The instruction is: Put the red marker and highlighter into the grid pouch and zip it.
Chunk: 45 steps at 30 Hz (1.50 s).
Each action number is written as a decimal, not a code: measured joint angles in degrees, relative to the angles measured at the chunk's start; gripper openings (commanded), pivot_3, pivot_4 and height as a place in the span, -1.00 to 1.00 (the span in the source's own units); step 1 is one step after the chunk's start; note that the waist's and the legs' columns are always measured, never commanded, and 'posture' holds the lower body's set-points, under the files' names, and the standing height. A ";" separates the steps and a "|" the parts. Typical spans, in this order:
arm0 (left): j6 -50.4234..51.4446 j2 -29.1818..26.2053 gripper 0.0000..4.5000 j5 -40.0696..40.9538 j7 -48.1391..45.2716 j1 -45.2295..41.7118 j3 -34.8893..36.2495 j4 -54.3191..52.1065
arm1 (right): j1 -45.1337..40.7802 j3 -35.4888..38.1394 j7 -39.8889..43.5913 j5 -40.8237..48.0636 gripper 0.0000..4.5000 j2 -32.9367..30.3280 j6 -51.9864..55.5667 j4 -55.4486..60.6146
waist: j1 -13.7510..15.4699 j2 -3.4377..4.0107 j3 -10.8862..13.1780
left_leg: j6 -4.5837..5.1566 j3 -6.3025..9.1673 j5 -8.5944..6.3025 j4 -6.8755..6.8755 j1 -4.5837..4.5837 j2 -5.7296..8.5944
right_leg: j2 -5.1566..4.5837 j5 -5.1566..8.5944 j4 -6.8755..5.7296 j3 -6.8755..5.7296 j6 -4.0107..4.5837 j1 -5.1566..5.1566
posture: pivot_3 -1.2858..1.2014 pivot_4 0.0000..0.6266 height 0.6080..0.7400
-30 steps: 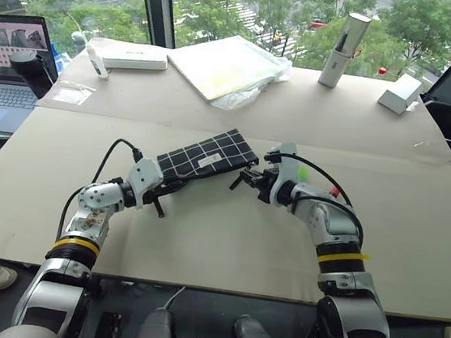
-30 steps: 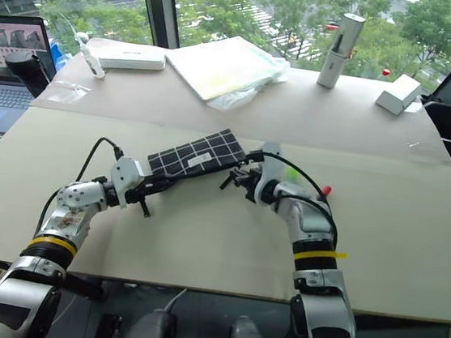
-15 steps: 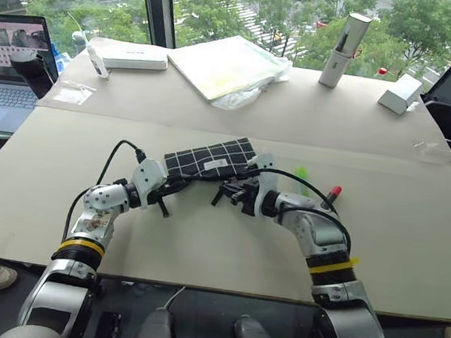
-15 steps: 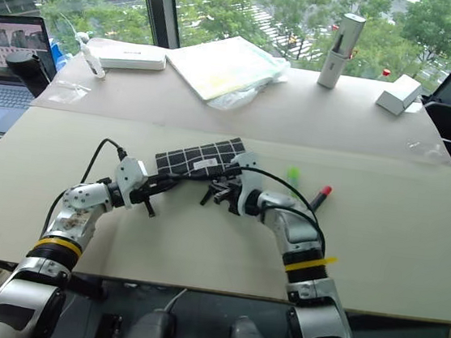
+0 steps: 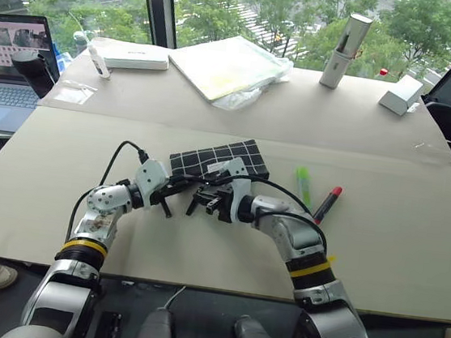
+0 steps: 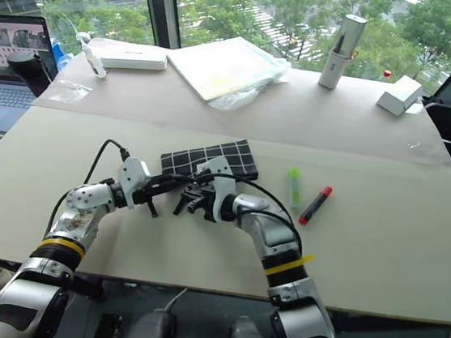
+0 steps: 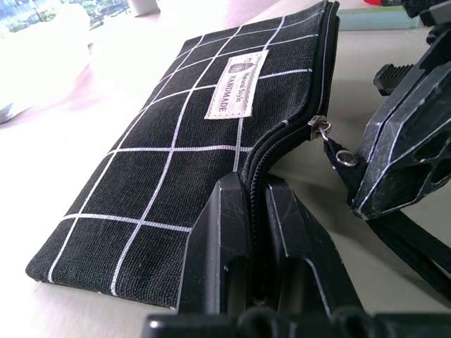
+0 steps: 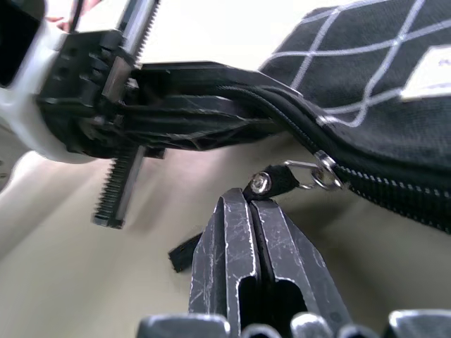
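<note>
Flat woven grid pouch — white-lined, cloth-labelled, metal-ringed pull strap

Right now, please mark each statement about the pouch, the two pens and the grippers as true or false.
1. The left gripper is shut on the grid pouch. True.
2. The red marker is inside the pouch. False: it lies on the table, to the right of the pouch.
3. The right gripper is shut on the zipper pull strap. True.
4. The highlighter lies between the pouch and the red marker. True.
5. The pouch is zipped shut along its whole length. False: the zipper gapes at the end the left gripper holds.
</note>
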State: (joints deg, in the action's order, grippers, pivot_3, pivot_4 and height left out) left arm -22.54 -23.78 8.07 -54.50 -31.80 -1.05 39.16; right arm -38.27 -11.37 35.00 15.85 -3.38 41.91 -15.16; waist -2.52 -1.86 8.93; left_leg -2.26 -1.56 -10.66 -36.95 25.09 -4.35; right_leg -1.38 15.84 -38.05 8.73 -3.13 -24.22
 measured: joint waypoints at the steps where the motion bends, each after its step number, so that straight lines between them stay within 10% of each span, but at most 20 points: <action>1: 0.00 0.19 -1.00 0.00 0.00 -0.04 -0.02 0.00 | 0.00 0.55 0.30 0.21 -0.54 -0.49 -0.01 0.06 | 0.01 0.00 0.00 | 0.00 0.00 0.00 0.00 0.01 0.00 | 0.00 0.00 0.00 0.00 0.00 0.00 | 0.03 -0.52 0.94; 6: 0.00 0.39 -1.00 -0.02 -0.01 -0.10 -0.04 -0.22 | 1.29 2.22 4.34 2.91 0.22 -7.40 3.59 6.86 | 0.12 0.00 0.00 | 0.00 0.02 0.00 -0.01 0.05 0.00 | 0.00 0.00 0.01 -0.01 0.00 0.00 | 0.03 -0.52 0.94; 16: 0.11 0.27 -1.00 -0.06 -0.17 0.29 -0.04 -1.46 | 19.65 14.14 11.58 14.56 0.22 -32.02 14.68 36.92 | -0.03 -0.03 0.02 | -0.04 0.17 0.04 -0.05 0.11 0.04 | -0.01 0.01 0.11 -0.04 0.00 0.07 | 0.03 -0.52 0.94; 29: 0.14 1.34 -1.00 -0.10 -0.90 -0.05 -0.39 -0.97 | 16.87 23.54 -17.85 1.34 0.22 -22.98 12.03 25.59 | 0.29 -0.04 0.02 | -0.03 0.30 0.22 0.07 0.12 0.26 | -0.16 -0.02 0.08 -0.07 0.05 0.08 | 0.03 -0.52 0.94; 45: 0.30 1.43 -1.00 -0.11 -1.13 -0.01 -0.38 -1.06 | 16.71 24.98 -23.27 -1.11 0.22 -20.63 10.90 22.40 | 0.21 -0.04 0.02 | -0.03 0.32 0.22 0.07 0.13 0.27 | -0.16 -0.02 0.07 -0.07 0.04 0.07 | 0.03 -0.52 0.94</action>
State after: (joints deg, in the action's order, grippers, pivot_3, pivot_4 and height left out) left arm -22.24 -22.36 7.96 -55.63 -31.81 -1.43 38.10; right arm -21.56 13.60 11.73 14.74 -24.00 52.81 7.24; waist -2.30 -1.90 8.95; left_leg -2.29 -1.24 -10.45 -36.88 25.22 -4.08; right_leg -1.54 15.83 -37.98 8.66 -3.09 -24.15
